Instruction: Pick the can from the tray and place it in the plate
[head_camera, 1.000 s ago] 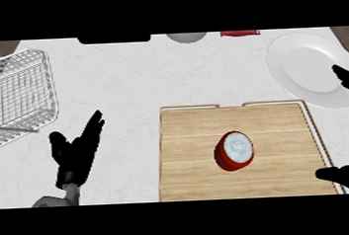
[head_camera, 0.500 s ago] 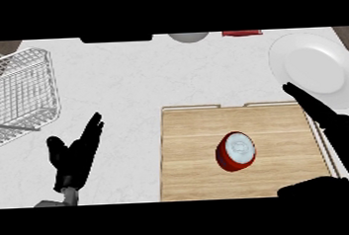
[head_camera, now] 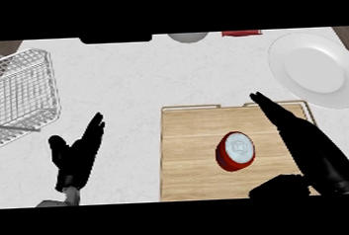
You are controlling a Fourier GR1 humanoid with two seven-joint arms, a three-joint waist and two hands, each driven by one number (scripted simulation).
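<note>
A red can (head_camera: 234, 152) with a pale lid stands on the wooden tray (head_camera: 197, 158), near its middle. A white plate (head_camera: 312, 69) lies on the counter beyond the tray's far right corner. My right hand (head_camera: 304, 142) is open over the tray's right side, fingers stretched toward the far edge, thumb (head_camera: 277, 185) low near the front. It is just right of the can and apart from it. My left hand (head_camera: 77, 156) rests open on the counter left of the tray, fingers up.
A wire dish rack (head_camera: 17, 94) stands at the far left. Along the back edge sit a grey bowl (head_camera: 188, 37), a red object (head_camera: 241, 33) and a dark object (head_camera: 115, 39). White counter shows between rack and tray.
My right hand has moved left from the right edge onto the tray, closing in beside the can. The can, the plate and my left hand have not moved.
</note>
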